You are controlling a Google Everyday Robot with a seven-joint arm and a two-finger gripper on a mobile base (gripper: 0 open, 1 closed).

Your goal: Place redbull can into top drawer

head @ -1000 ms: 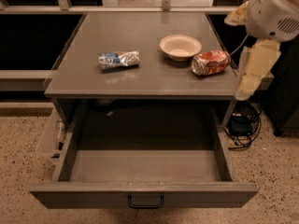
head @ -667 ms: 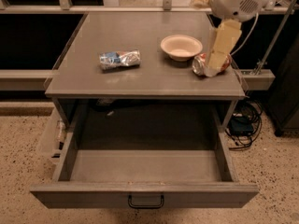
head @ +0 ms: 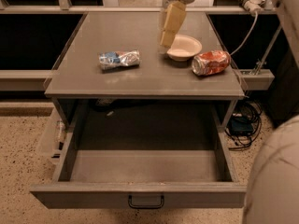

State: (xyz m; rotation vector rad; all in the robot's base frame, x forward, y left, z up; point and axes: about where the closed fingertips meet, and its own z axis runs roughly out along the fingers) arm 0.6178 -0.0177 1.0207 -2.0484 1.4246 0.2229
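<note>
The redbull can (head: 119,59), crushed, silver and blue, lies on its side on the left-middle of the grey tabletop (head: 145,80). The top drawer (head: 140,168) below the tabletop is pulled fully out and holds nothing, with its black handle (head: 145,202) at the front middle. My gripper (head: 169,27) hangs down from above over the back of the table, just left of the white bowl and to the right of the redbull can, well apart from the can. It holds nothing that I can see.
A white bowl (head: 184,47) and an orange-red can (head: 211,63) on its side sit at the table's right. Cables (head: 243,120) lie on the floor at the right. Part of my own body (head: 275,181) fills the lower right corner.
My gripper has swung left, from beyond the table's right edge, past the orange-red can, to the bowl's left side. The cans, bowl and drawer have not moved.
</note>
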